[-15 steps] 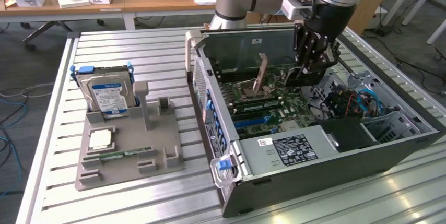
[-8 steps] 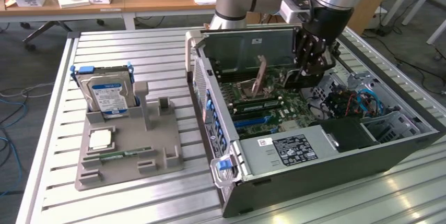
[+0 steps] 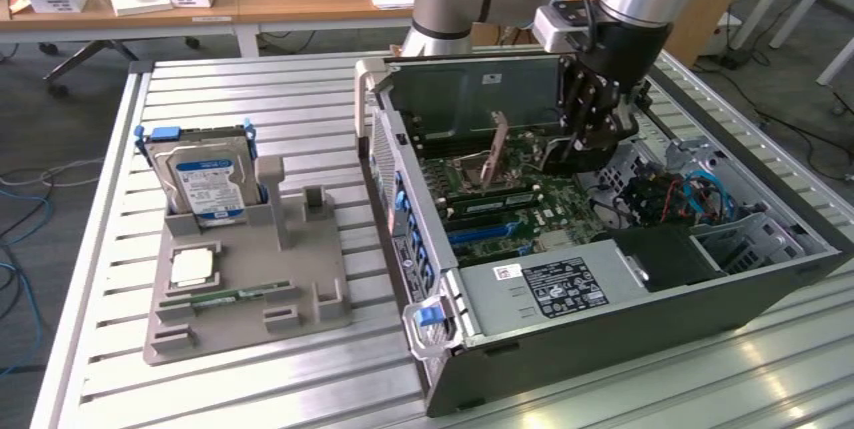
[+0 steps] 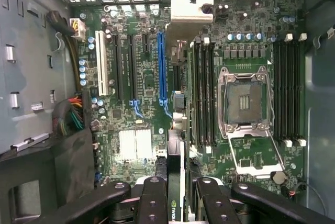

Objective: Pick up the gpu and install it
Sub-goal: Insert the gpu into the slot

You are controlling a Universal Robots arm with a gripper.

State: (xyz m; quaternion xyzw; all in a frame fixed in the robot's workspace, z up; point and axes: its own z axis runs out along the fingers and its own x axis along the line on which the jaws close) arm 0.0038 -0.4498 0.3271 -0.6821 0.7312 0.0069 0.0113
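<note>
My gripper [image 3: 577, 154] is down inside the open computer case [image 3: 641, 349], over the motherboard [image 3: 494, 199]. In the wrist view my gripper [image 4: 175, 200] is shut on the gpu [image 4: 177, 145], a thin card seen edge-on with a green logo between the fingers. Its silver bracket [image 4: 191, 12] sits at the far end, by the case's rear grille. The card hangs just above the board, beside the long blue slot [image 4: 162, 67], between that slot and the memory slots [image 4: 203, 93]. Whether it touches the board I cannot tell.
A grey fixture tray [image 3: 314, 284] on the slatted table at the exterior view's left holds a hard drive [image 3: 200, 179] and a green memory stick [image 3: 234, 296]. Inside the case are the open CPU socket [image 4: 243, 101], power supply [image 3: 561, 284] and cable bundles [image 3: 667, 194].
</note>
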